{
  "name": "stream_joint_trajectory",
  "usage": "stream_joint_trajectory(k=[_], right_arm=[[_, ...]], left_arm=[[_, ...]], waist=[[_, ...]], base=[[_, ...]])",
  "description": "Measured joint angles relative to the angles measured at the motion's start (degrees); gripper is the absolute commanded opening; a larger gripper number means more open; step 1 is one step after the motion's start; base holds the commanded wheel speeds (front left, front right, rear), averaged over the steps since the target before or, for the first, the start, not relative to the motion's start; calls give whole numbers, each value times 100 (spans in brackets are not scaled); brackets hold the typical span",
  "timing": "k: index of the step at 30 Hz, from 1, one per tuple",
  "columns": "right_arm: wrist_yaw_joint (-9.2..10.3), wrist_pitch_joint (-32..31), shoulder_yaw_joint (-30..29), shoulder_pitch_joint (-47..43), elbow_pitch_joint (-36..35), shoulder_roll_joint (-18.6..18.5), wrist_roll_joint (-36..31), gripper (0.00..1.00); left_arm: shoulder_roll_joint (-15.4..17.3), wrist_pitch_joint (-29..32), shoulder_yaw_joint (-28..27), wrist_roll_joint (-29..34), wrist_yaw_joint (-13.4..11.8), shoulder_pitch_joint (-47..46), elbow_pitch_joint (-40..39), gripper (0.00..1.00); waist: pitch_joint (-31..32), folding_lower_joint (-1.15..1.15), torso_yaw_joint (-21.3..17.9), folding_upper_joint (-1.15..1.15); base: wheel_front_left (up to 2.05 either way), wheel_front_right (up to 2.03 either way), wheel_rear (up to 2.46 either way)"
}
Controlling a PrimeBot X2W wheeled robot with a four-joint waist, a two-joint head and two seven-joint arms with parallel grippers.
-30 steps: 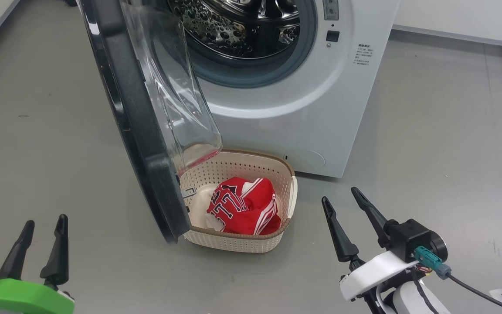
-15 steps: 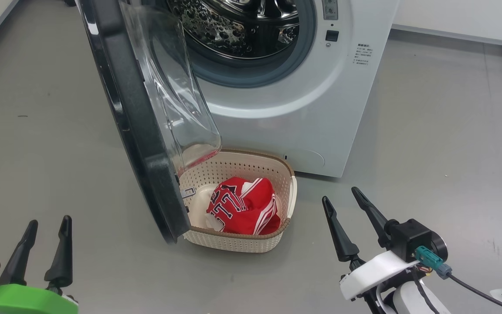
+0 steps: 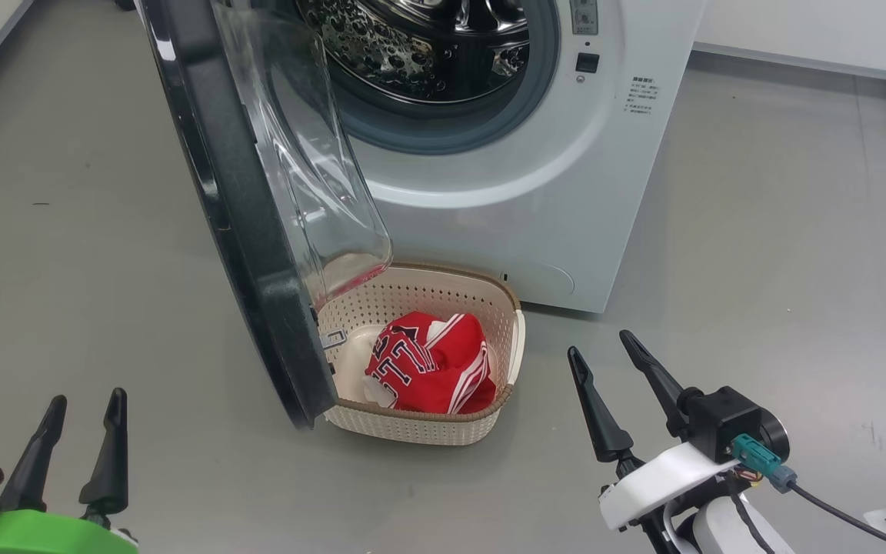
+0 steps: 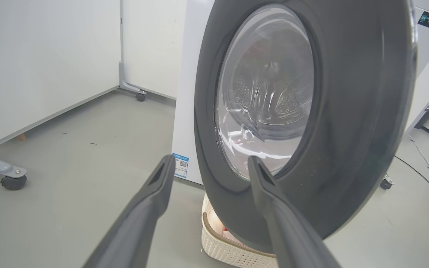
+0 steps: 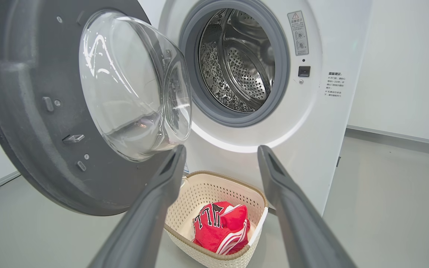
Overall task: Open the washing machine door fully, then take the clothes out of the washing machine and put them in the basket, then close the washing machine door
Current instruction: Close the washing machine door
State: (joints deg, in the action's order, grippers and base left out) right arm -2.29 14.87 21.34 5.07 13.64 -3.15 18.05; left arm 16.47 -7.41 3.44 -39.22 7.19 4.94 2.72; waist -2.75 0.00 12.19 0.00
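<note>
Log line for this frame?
door open | clothes in basket | drum looks empty | left gripper, right gripper open | next: close door

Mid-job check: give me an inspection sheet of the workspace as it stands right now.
Surface: grey floor, a few small marks.
Job's things: washing machine door open, overhanging the basket at its left; clothes in the basket; washing machine, no clothes seen in the visible drum.
Clutter: nothing seen.
Pincers: left pincer open, empty, left of the door; right pincer open, empty, right of the basket.
Cables: wrist cable on the right arm; floor cable beside the machine.
Surroundings: white wall panels, caster.
</note>
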Motion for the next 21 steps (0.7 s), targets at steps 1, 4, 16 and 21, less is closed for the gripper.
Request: stream_joint_trajectory(k=[1, 4, 16, 21], right_arm=[[1, 0, 0, 0, 0, 0, 0, 100], [1, 0, 0, 0, 0, 0, 0, 100], [2, 0, 16, 0, -3, 0, 2, 100], [43, 0, 21, 0, -5, 0, 2, 100]], left_arm=[[21, -31, 13, 0, 0, 0, 15, 100], [63, -59, 29, 0, 0, 0, 37, 100], [121, -176, 91, -5, 0, 0, 92, 100], [152, -226, 143, -20, 0, -1, 138, 100]], waist=[[-1, 0, 1, 0], [-2, 0, 5, 0], [-12, 0, 2, 0], [-23, 0, -6, 0]], base=[[0, 0, 0], [0, 0, 0], [0, 0, 0], [0, 0, 0]])
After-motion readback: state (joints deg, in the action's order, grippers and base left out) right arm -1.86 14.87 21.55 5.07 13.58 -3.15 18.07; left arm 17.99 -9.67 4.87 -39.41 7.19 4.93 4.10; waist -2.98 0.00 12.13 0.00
